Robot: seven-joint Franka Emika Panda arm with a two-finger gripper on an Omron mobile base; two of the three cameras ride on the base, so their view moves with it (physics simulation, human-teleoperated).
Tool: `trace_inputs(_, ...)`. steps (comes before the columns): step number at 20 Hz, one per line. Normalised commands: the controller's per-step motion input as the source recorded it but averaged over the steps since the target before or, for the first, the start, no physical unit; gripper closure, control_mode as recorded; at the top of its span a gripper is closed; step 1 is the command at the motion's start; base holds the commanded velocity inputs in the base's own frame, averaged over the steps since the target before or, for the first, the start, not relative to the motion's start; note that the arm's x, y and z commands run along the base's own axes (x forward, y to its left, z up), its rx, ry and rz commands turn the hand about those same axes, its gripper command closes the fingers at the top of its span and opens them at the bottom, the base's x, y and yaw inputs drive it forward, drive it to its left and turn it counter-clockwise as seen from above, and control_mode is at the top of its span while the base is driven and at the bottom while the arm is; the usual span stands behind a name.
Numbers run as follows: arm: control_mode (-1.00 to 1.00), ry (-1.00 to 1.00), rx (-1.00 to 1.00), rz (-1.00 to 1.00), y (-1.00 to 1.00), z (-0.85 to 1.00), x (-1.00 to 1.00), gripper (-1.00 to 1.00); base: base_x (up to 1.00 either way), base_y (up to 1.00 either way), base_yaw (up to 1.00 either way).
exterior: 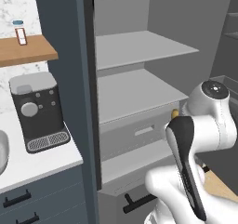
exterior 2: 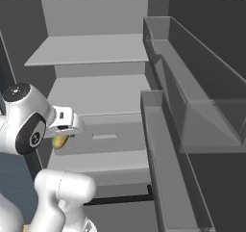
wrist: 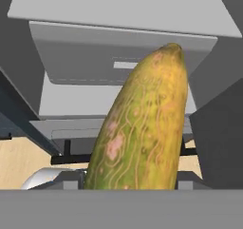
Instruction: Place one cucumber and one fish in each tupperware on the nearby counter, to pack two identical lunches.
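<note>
Open grey fridge shelves

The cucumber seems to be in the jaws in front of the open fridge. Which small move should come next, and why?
Probably draw the cucumber back, away from the fridge shelves, and turn toward the counter. The hand view shows it rising close before the camera, so it looks held by the gripper. The tupperware is partly in sight on the counter, so carrying the cucumber out seems the next step.
</note>
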Motion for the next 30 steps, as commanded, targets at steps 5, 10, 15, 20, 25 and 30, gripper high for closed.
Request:
trace_inputs(5, -1.0, 0.0, 0.0, 0.0, 0.0, -0.07, -0.04, 1.0, 0.0, 0.0, 0.0)
trace_inputs(10, -1.0, 0.0, 0.0, 0.0, 0.01, -0.03, -0.16, 1.0, 0.0, 0.0, 0.0)
trace_inputs(15, 1.0, 0.0, 0.0, 0.0, 0.06, -0.1, -0.15, 1.0, -0.72, 0.33, 0.04)
trace_inputs(20, 1.0, 0.0, 0.0, 0.0, 0.0, 0.0, 0.0, 1.0, -0.82, 0.64, 0.23)
trace_inputs(25, 1.0, 0.0, 0.0, 0.0, 0.0, 0.0, 0.0, 1.0, -0.2, 0.87, 0.46)
trace_inputs(30, 1.0, 0.0, 0.0, 0.0, 0.0, 0.0, 0.0, 1.0, 0.19, 0.95, 0.26)
